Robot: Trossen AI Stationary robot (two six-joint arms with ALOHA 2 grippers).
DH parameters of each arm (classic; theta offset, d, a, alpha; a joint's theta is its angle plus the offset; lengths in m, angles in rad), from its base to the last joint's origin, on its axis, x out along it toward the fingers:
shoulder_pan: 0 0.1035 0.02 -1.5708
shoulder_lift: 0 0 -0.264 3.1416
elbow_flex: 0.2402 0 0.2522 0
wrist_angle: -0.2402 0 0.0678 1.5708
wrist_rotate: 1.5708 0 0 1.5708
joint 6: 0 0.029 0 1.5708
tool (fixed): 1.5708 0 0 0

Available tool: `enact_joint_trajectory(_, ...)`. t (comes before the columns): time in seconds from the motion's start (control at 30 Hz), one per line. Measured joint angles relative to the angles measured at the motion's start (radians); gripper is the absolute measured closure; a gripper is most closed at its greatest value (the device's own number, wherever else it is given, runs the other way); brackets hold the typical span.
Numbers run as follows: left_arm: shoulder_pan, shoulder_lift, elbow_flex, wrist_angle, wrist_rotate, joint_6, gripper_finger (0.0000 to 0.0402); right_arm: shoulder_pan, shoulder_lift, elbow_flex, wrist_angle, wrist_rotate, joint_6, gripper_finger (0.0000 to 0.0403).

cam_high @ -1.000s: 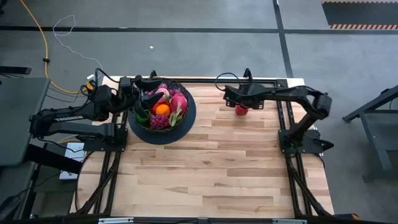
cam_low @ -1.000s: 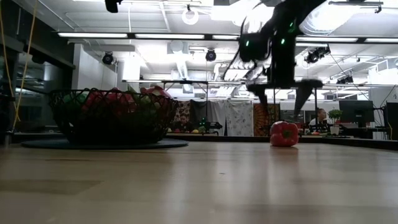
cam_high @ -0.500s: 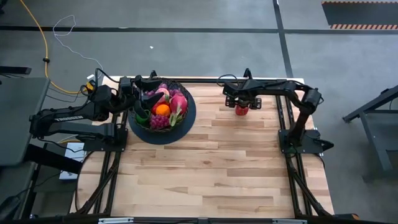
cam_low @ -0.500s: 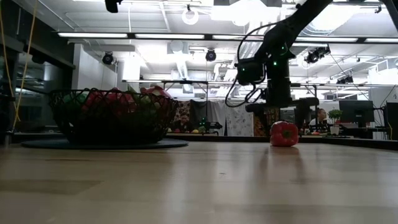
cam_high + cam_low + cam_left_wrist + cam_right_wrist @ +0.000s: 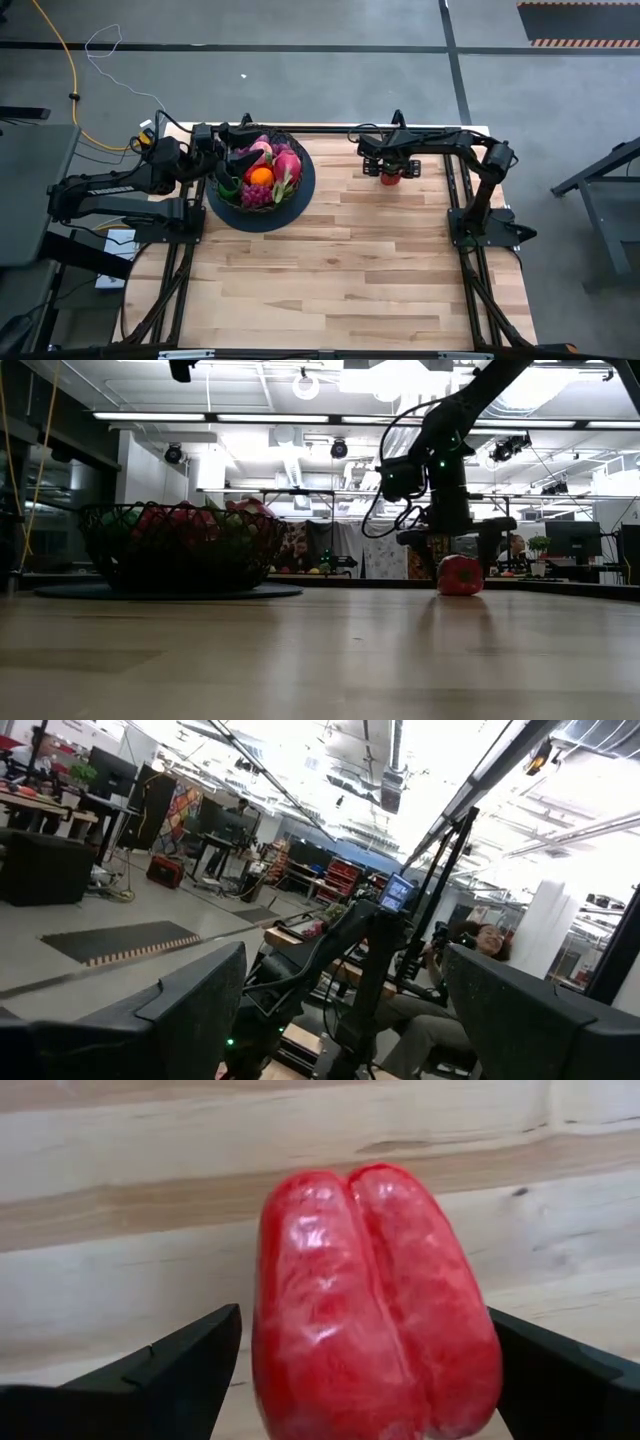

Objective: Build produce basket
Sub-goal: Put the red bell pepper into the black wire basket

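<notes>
A red pepper (image 5: 390,179) (image 5: 460,575) lies on its side on the wooden table near the far right. My right gripper (image 5: 390,168) (image 5: 457,553) points down over it, open. Its two fingers (image 5: 190,1355) (image 5: 545,1365) stand on either side of the pepper (image 5: 375,1310), close to it. The black wire basket (image 5: 150,565) on its dark round base (image 5: 303,192) stands at the far left, filled with produce: an orange (image 5: 260,175), purple grapes (image 5: 256,196) and pink and green pieces. My left gripper (image 5: 345,1010) is open and waits high above the basket's left side (image 5: 224,147).
Black frame rails run along the table's far edge (image 5: 330,129) and the right arm's base (image 5: 485,225) stands at the right. Bare wooden tabletop (image 5: 330,270) stretches between basket and pepper and toward the near edge. A person sits in the room beyond (image 5: 480,945).
My right gripper has come down over the red pepper and tipped more steeply downward, so its open fingers now flank the pepper instead of hanging above it. The pepper, the basket and the left arm have stayed where they were.
</notes>
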Motion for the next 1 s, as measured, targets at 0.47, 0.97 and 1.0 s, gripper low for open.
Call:
enact_joint_trajectory(0.47,0.000,0.000,0.000,0.000,-0.004,0.002,0.0074,0.000,0.000,0.000,0.044,-0.041,0.004,0.0036)
enact_joint_trajectory(0.97,0.000,0.000,0.000,0.000,-0.016,0.002,0.0074,-0.001,0.000,0.000,0.039,-0.036,-0.055,0.0111)
enact_joint_trajectory(1.0,0.000,0.000,0.000,0.000,-0.016,0.003,0.0074,-0.001,0.000,0.000,0.036,-0.035,-0.090,0.0118)
